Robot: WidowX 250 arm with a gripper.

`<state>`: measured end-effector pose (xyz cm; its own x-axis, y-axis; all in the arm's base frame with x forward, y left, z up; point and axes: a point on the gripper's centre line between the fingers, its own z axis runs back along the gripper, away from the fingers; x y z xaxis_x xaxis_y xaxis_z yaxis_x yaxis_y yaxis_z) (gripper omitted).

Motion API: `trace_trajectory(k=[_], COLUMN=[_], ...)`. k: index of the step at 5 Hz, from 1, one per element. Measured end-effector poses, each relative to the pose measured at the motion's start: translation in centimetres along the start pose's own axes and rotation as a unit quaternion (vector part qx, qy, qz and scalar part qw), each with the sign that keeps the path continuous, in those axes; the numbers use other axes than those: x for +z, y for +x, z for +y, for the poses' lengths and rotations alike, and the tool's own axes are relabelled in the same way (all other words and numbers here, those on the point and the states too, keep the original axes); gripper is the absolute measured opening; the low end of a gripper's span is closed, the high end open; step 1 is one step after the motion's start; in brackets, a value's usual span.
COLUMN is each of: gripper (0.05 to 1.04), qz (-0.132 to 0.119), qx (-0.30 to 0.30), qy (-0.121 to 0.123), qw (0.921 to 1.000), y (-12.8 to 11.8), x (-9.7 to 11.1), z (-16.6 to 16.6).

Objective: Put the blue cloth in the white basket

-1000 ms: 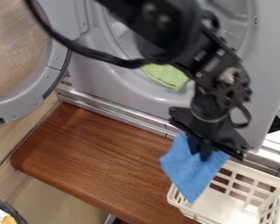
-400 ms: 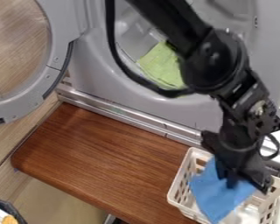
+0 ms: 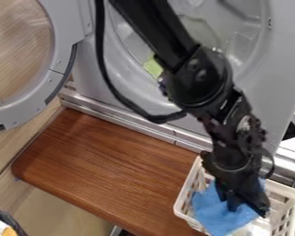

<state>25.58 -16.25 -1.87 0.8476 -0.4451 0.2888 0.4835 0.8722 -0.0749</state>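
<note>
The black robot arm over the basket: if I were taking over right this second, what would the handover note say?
Gripper: the black two-finger gripper is down inside the white plastic basket, at the blue cloth. I cannot tell whether it grips the cloth.
Where things are: the cloth is inside the basket, partly covered by the gripper. The basket stands at the right end of the brown wooden board.
Done: the cloth has been brought into the basket.
Left: probably just let go if it is gripped, then lift clear without pulling the cloth out.
</note>
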Motion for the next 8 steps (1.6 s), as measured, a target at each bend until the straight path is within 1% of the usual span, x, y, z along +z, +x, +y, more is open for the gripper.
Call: trace_trajectory(k=[1, 2, 3, 4, 5, 6, 7, 8], gripper=[0.119, 0.310, 0.607, 0.905, 1.006, 1.000, 1.000, 1.000], qz=[0.020, 0.028, 0.019, 0.018, 0.015, -0.001, 0.034, 0.056], qx=[-0.001, -0.009, -0.019, -0.009, 0.015, 0.022, 0.085, 0.129], qy=[0.006, 0.011, 0.020, 0.012, 0.003, 0.012, 0.066, 0.106], qw=[0.9998, 0.9995, 0.9994, 0.9997, 0.9998, 0.9997, 0.9937, 0.9843], y=[-0.7, -0.8, -0.7, -0.1, 0.8, 1.3, 0.1, -1.0], x=[-1.5, -1.4, 0.5, 2.7, 4.6, 6.8, 7.4, 7.7], z=[0.4, 0.5, 0.7, 0.3, 1.3, 1.8, 5.2, 8.2])
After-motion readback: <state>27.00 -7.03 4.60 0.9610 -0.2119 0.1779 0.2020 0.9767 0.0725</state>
